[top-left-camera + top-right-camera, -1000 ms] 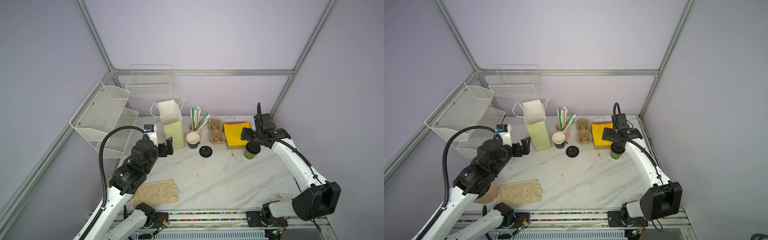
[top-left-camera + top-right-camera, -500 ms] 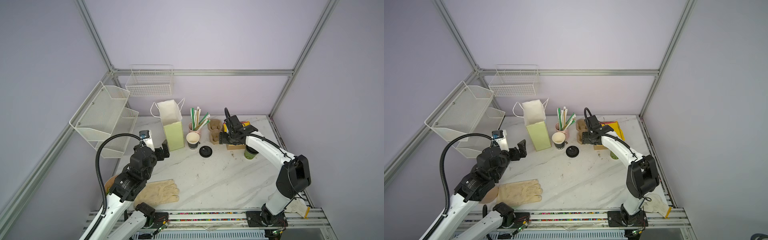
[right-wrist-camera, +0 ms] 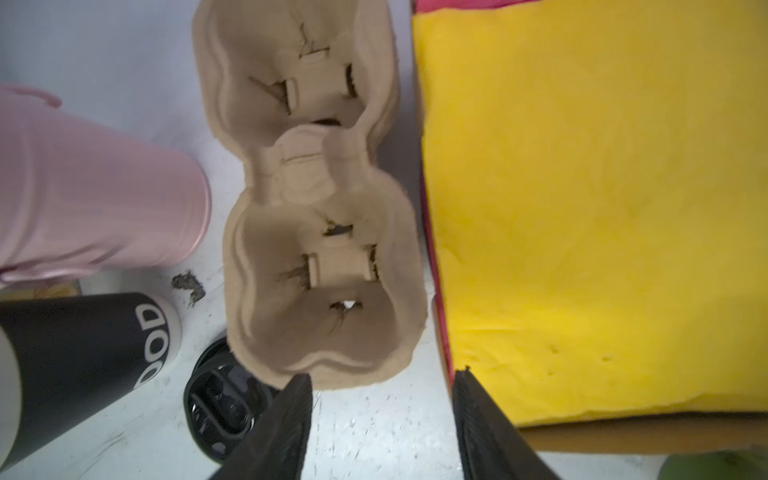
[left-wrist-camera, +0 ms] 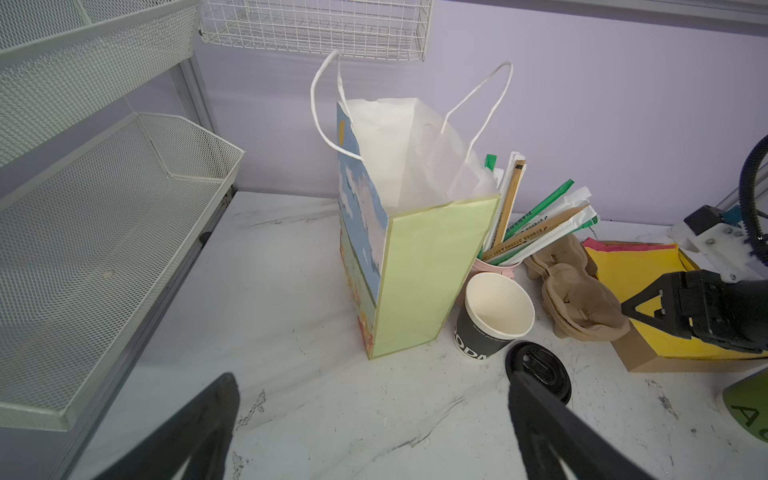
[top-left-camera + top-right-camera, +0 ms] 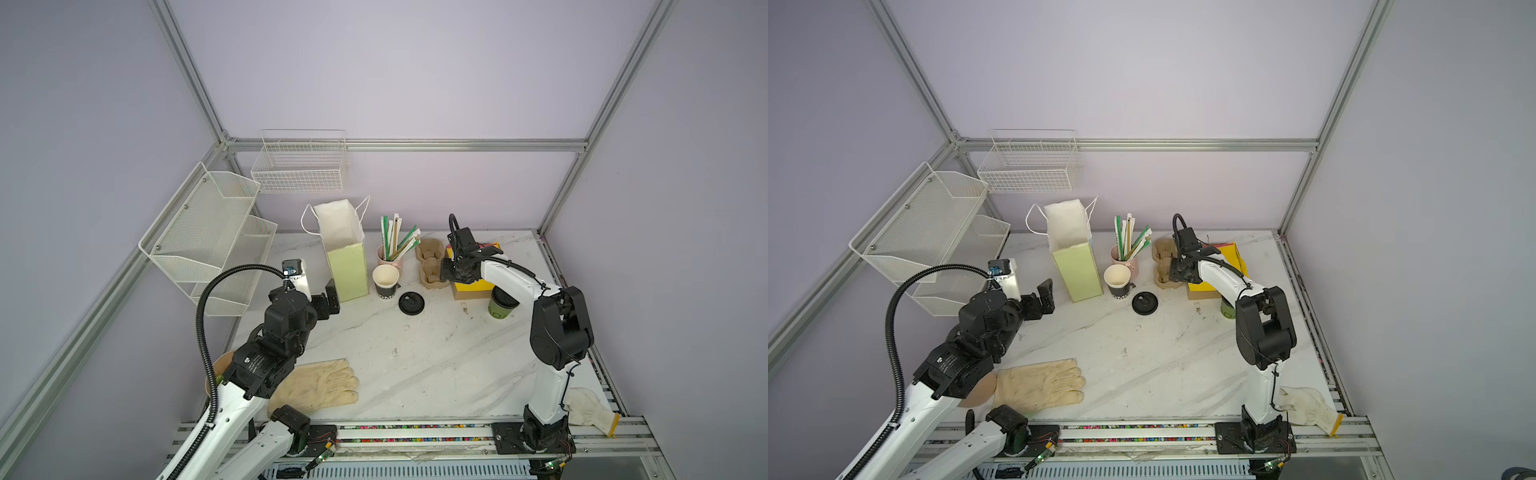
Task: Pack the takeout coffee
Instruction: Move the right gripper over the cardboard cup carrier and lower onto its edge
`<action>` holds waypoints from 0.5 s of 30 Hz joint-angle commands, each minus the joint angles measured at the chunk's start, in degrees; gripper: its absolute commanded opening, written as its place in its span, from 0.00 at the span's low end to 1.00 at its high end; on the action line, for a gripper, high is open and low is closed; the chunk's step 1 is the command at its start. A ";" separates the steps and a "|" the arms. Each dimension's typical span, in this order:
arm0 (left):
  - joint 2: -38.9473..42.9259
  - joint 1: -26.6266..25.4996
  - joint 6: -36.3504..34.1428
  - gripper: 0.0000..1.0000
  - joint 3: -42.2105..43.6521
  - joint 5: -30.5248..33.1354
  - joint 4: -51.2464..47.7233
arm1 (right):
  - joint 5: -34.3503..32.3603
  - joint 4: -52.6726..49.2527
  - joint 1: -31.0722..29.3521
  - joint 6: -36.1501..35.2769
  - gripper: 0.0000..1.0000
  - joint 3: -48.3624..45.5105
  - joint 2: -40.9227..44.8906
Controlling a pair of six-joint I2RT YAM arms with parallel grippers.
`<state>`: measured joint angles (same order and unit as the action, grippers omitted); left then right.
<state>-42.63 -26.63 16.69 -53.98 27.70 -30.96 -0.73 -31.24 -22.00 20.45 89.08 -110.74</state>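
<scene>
On the marble table (image 5: 415, 353), the big change is in the right arm (image 5: 513, 276). One second ago it reached over the green cup; now it has swung toward the middle and bends low over the back of the table. The left arm (image 5: 266, 357) is almost where it was. The left gripper (image 4: 370, 384) stands wide apart and empty, just beside the open paper bag (image 5: 349, 266).

The right gripper (image 3: 382, 419) now hangs at the near end of the brown cup carrier (image 3: 324, 291), beside the yellow stack (image 3: 582, 208). Its fingers (image 3: 291, 415) are partly apart, with nothing between them.

The takeout coffee (image 5: 498, 311) has not moved. It stands upright in front of the yellow stack, partly hidden under the right arm and well apart from the bag. A loose black lid (image 5: 411, 302) lies flat near the carrier.
</scene>
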 commanded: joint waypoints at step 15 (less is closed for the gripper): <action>-0.70 0.26 -1.93 1.00 1.98 1.01 1.47 | -0.90 4.48 0.29 -1.90 0.48 4.68 -6.29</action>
<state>-43.44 -26.63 15.46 -53.98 27.75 -30.98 -0.21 -27.59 -21.65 19.31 92.16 -116.73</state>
